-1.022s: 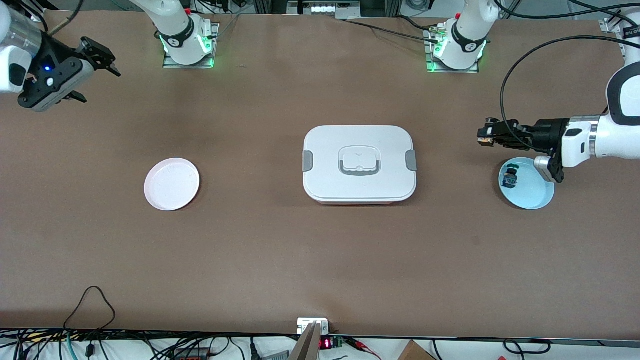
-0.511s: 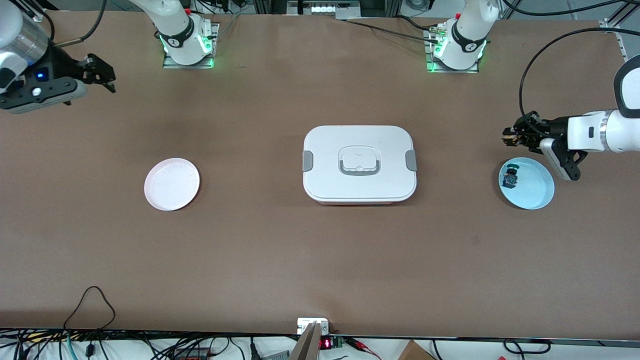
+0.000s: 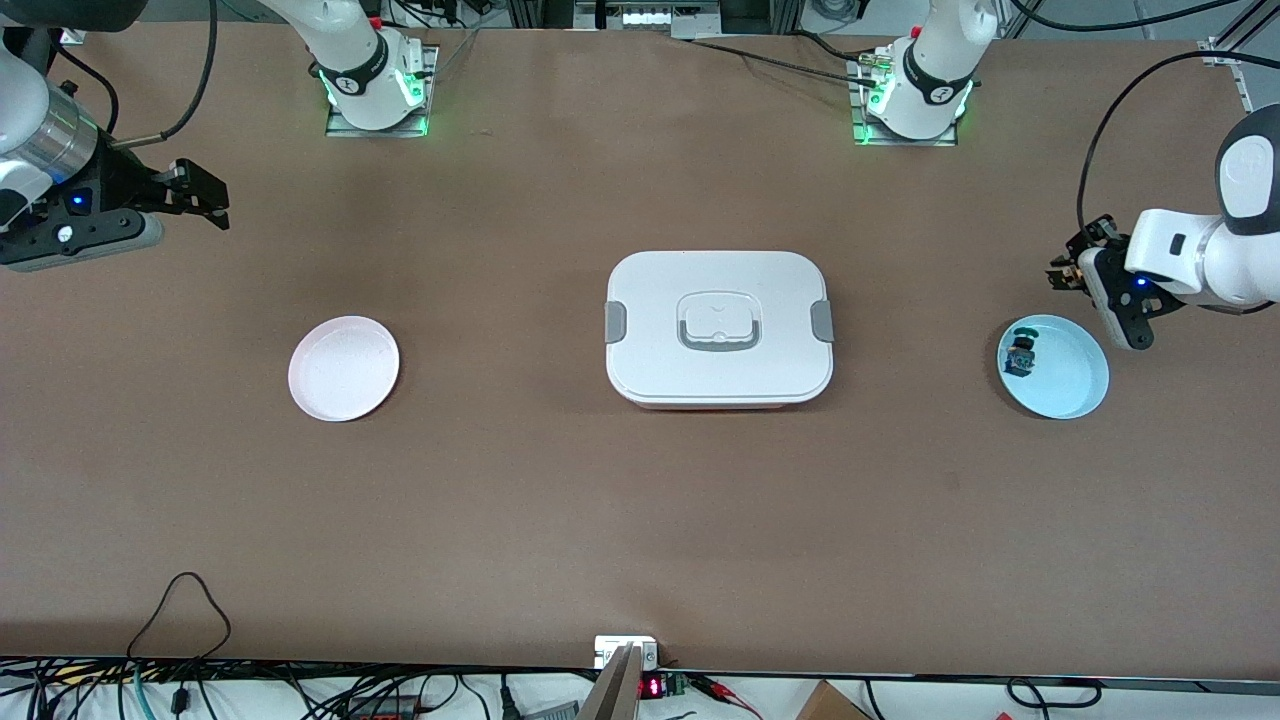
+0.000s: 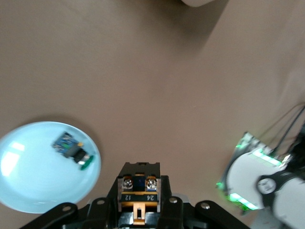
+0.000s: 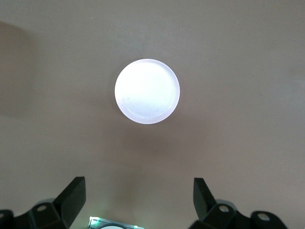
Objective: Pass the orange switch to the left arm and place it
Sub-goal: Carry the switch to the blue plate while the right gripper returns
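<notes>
Left gripper [image 4: 138, 217] clamps the orange switch [image 4: 138, 193], held in the air toward the left arm's end of the table from the box [image 3: 718, 327], just beside the blue plate [image 3: 1070, 385]. Switch's long axis runs out along the fingers. Right gripper [image 3: 205, 195] hangs spread wide and empty toward the right arm's end. Box sits between them, and no handover is still needed, only placing the switch. Blue plate holds a blue-teal switch [image 3: 1020, 355]; white plate [image 3: 343, 367] holds nothing.
</notes>
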Controlling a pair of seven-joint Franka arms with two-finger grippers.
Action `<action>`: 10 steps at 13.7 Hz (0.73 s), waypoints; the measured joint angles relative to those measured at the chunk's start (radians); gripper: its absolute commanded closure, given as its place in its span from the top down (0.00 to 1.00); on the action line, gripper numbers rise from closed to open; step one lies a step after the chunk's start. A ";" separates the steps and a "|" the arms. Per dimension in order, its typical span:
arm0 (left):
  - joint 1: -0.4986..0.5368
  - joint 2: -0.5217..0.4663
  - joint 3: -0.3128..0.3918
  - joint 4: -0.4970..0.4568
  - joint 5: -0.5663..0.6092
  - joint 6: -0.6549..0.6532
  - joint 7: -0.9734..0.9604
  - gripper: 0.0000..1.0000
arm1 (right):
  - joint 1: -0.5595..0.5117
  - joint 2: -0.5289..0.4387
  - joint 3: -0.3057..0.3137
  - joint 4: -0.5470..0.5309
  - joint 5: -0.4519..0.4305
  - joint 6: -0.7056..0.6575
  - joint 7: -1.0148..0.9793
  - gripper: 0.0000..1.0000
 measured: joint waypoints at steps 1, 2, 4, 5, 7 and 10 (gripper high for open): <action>0.005 0.000 0.000 -0.003 0.008 0.030 0.051 0.00 | -0.001 0.000 -0.001 -0.005 0.000 0.019 0.003 1.00; 0.010 0.000 0.000 -0.007 0.024 0.051 0.091 0.00 | -0.001 0.000 -0.001 -0.010 0.000 0.049 0.004 1.00; 0.016 0.000 0.000 -0.019 0.054 0.079 0.144 0.00 | -0.001 0.004 -0.002 -0.014 0.000 0.112 0.006 1.00; 0.018 0.001 0.000 -0.027 0.067 0.091 0.162 0.00 | -0.001 0.008 -0.001 -0.015 0.000 0.131 0.006 1.00; 0.030 0.009 -0.001 -0.035 0.115 0.107 0.187 0.00 | -0.001 0.015 -0.001 -0.015 0.000 0.153 0.006 1.00; 0.075 0.034 -0.006 -0.042 0.138 0.182 0.277 0.00 | -0.001 0.016 -0.002 -0.015 0.000 0.157 0.006 1.00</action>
